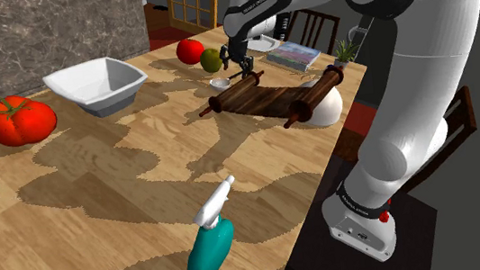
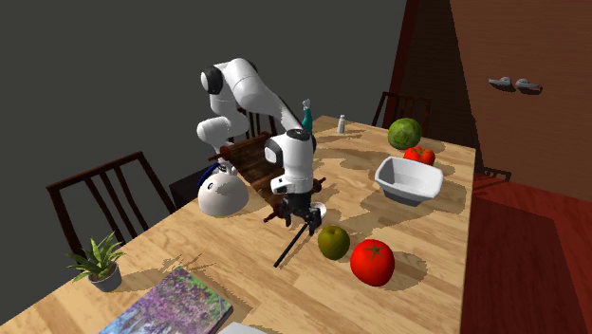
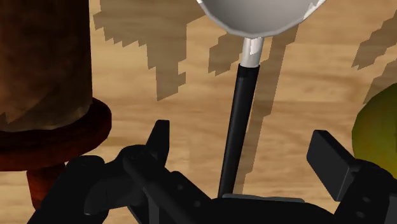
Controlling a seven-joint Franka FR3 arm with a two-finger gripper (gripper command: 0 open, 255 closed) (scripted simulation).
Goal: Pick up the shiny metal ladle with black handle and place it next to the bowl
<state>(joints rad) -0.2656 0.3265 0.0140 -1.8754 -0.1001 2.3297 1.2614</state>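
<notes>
Currently gripper (image 3: 242, 137) sits low over ladle (image 3: 245, 83), jaws released, spread wide. Black handle runs between fingers (image 3: 159, 137), touching neither; pale rounded scoop lies just past fingertips. Ladle lies flat on table (image 1: 99, 188), mid-width, well in from both long edges. Dark wooden scroll (image 1: 266, 95) just beside it on one side, green apple (image 2: 333, 242) on other, red tomato (image 2: 372, 262) next to apple. White bowl (image 1: 96, 85) well apart, near long edge opposite robot stand.

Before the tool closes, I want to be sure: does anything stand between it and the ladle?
Nothing visible does. The ladle's black handle lies in the gap of the open tool; the brown wooden roll and the green fruit sit to either side.
</notes>
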